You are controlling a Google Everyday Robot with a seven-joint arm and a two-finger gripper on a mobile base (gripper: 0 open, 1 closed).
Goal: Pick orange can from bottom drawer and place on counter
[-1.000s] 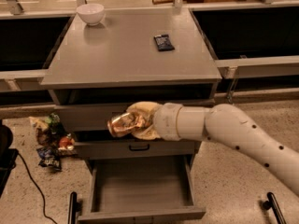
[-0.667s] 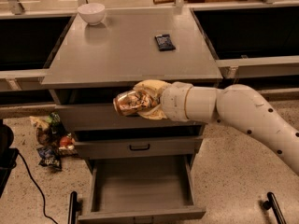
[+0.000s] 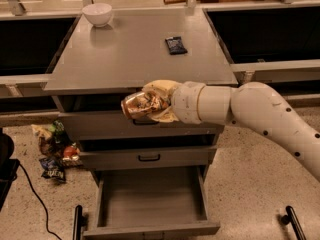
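Observation:
The orange can (image 3: 139,104) is a shiny coppery can with mottled print, held on its side in my gripper (image 3: 150,103). My gripper is shut on it, in front of the top drawer and just below the front edge of the counter (image 3: 135,54). My white arm (image 3: 260,116) comes in from the right. The bottom drawer (image 3: 150,199) is pulled open below and shows a bare grey floor.
A white bowl (image 3: 97,14) stands at the counter's back left. A dark blue snack packet (image 3: 175,45) lies right of centre. Snack bags (image 3: 52,149) lie on the floor to the left. The two upper drawers (image 3: 149,157) are closed.
My gripper has lifted the can higher up in front of the top drawer, close under the counter edge, and the arm has risen with it.

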